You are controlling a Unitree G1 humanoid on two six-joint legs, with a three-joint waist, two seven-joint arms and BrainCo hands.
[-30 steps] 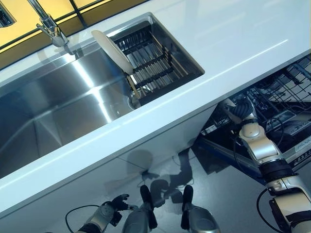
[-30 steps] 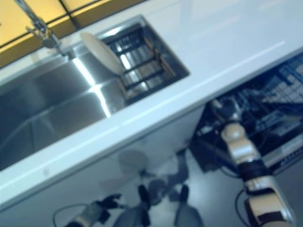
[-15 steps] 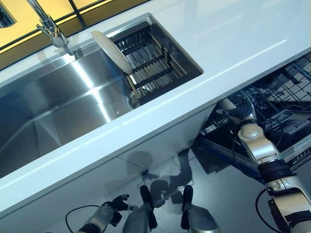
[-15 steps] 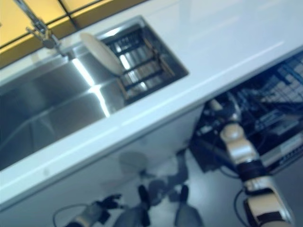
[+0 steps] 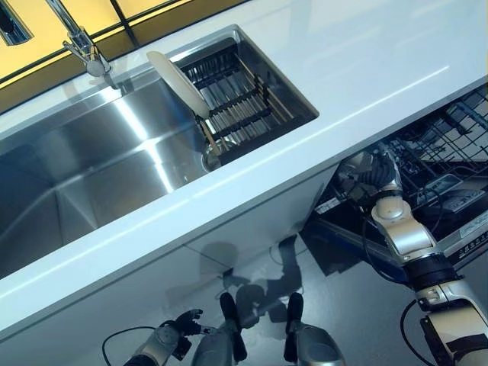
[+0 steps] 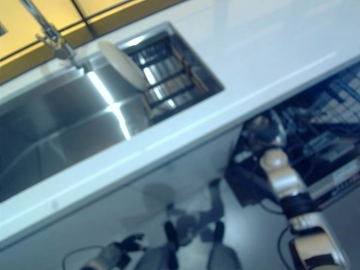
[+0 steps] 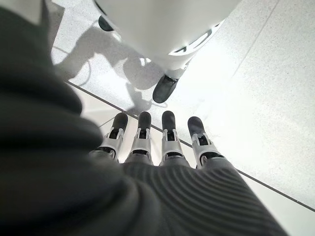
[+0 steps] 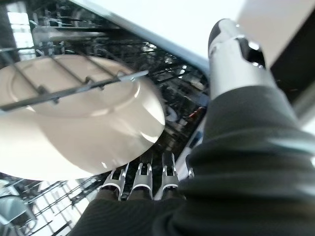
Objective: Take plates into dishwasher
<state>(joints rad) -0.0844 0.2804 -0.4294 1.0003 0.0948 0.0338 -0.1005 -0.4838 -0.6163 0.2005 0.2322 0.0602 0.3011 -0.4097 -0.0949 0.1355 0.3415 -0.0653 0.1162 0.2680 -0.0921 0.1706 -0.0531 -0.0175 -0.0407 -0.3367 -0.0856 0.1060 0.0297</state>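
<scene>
Right hand: the robot's right hand [image 8: 147,184] reaches under the white countertop [image 5: 366,69] into the open dishwasher; its fingers [image 8: 143,178] lie straight beneath a round cream ceramic plate [image 8: 74,123], thumb apart, spread open, having just let go of the plate.

Plate in rack: the cream plate sits among the dark wire rack [image 8: 64,83] of the dishwasher, a rack wire crossing its face, which suggests it has been set between the tines so it can stand on edge.

Dishwasher: the open dishwasher with black wire baskets [image 5: 450,152] lies below the countertop, at its right end.

Second plate: a pale oval-looking plate [image 5: 177,82] stands tilted in the stainless steel sink [image 5: 91,168] set into the countertop, leaning on a dark slatted drying rack [image 5: 236,95], likely left to drain and next to go.

Tap: a chrome tap [image 5: 80,38] rises at the sink's far edge.

Left hand: the left hand [image 7: 157,140] hangs low over the pale tiled floor [image 7: 266,98] beneath the countertop, fingers straight, empty and idle.
</scene>
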